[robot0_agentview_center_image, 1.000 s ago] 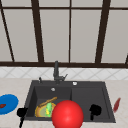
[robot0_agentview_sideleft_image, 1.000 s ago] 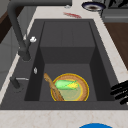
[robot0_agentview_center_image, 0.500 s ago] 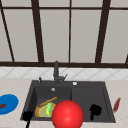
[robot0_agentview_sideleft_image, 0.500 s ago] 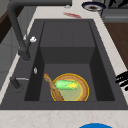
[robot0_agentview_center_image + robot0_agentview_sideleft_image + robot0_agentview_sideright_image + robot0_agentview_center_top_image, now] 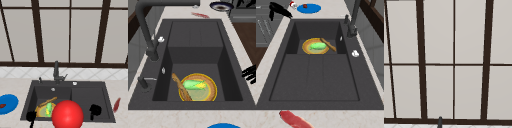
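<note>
The red ball point(image 5: 67, 114) sits at 6 o'clock of the sink point(image 5: 105, 87) in the front view, at its front edge and overlapping the yellow plate point(image 5: 40, 111). I cannot tell whether it rests on anything. The left hand point(image 5: 31, 116) hangs at the ball's 9 o'clock, just apart from it. In the right side view its fingers look stretched out and hold nothing. The right hand point(image 5: 95, 110) hangs at the ball's 3 o'clock, over the drainer half; I cannot tell how its fingers stand.

The ball looks round and smooth, so a grip would probably need a wide span and a level approach from the side, or it may roll away. The corn cob point(image 5: 193, 85) lies on the plate and the wooden spoon point(image 5: 181, 87) leans across it, so a low sweep could knock them.

On the bench, a blue plate point(image 5: 8, 103) lies at the sink's 9 o'clock and a piece of raw red meat point(image 5: 116, 105) at its 3 o'clock.
</note>
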### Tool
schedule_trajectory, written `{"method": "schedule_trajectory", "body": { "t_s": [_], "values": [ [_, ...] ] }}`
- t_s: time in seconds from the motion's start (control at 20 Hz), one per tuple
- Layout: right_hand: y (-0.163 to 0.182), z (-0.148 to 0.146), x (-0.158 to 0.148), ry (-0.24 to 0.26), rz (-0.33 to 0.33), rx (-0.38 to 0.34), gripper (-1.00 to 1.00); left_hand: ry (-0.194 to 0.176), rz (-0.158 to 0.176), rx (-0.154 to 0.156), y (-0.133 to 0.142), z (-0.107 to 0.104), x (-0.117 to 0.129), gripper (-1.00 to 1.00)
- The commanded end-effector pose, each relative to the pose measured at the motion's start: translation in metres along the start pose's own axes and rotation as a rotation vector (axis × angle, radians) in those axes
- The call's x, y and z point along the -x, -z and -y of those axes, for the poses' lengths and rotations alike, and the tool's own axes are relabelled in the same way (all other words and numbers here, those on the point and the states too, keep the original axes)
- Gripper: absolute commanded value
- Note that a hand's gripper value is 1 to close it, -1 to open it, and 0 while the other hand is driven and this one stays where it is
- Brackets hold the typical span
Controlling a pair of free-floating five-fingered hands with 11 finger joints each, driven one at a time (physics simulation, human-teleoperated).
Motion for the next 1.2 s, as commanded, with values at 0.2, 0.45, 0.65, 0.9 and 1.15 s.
{"method": "schedule_trajectory", "body": {
  "t_s": [0.2,0.45,0.65,0.9,1.15],
  "values": [
    [0.000,0.000,0.000,0.000,0.000,0.000,0.00,0.010,-0.001,-0.001,0.000,0.000,0.000,-1.00],
    [0.004,0.001,-0.002,0.005,-0.002,-0.006,-1.00,0.010,0.006,0.012,0.000,0.000,0.000,0.00],
    [0.009,0.003,-0.003,-0.004,-0.003,-0.023,-1.00,0.026,0.001,0.003,0.000,0.000,0.000,0.00],
    [0.005,0.002,-0.001,-0.002,0.015,0.012,-1.00,0.037,-0.003,-0.002,0.000,0.000,0.001,0.00],
    [0.008,0.002,-0.011,-0.059,0.067,0.025,-1.00,0.044,-0.005,-0.006,0.001,0.000,0.001,0.00]
  ]
}}
